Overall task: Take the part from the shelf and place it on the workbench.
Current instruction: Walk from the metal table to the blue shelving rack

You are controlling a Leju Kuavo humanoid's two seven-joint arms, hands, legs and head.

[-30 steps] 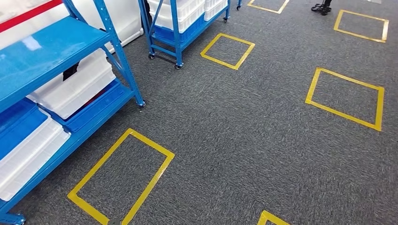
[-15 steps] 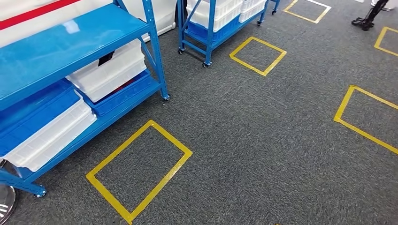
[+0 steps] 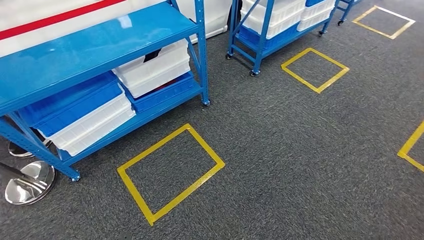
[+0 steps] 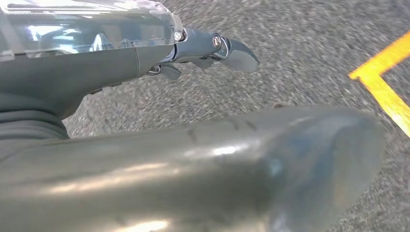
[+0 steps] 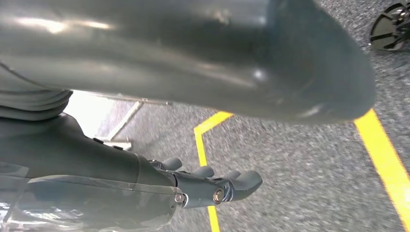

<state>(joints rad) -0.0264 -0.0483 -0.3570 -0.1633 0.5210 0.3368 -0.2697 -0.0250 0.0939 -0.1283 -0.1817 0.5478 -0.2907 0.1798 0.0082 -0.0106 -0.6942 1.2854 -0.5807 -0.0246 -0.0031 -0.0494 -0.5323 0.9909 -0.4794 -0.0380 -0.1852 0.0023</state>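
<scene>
Swinging round toward the rack, the head camera now has the blue shelf [image 3: 100,45] near the middle-left of its view, where a second ago it sat cut off at the left edge; the whole floor has slid with it, so the robot has turned, not the furniture. White bins [image 3: 150,67] and blue bins [image 3: 70,97] sit on the lower tier; the part is presumably inside one, though only the right-hand blue bin shows something inside, a bit of red. The left hand [image 4: 145,63] and right hand [image 5: 145,183] hang over the carpet holding nothing, fingers [image 4: 232,50] loosely apart. Risks from here: stopping off the yellow floor square [image 3: 170,172] would leave the reach short, a foot could catch the chrome stand base [image 3: 27,182], and reaching under the top shelf could knock an arm on its edge.
</scene>
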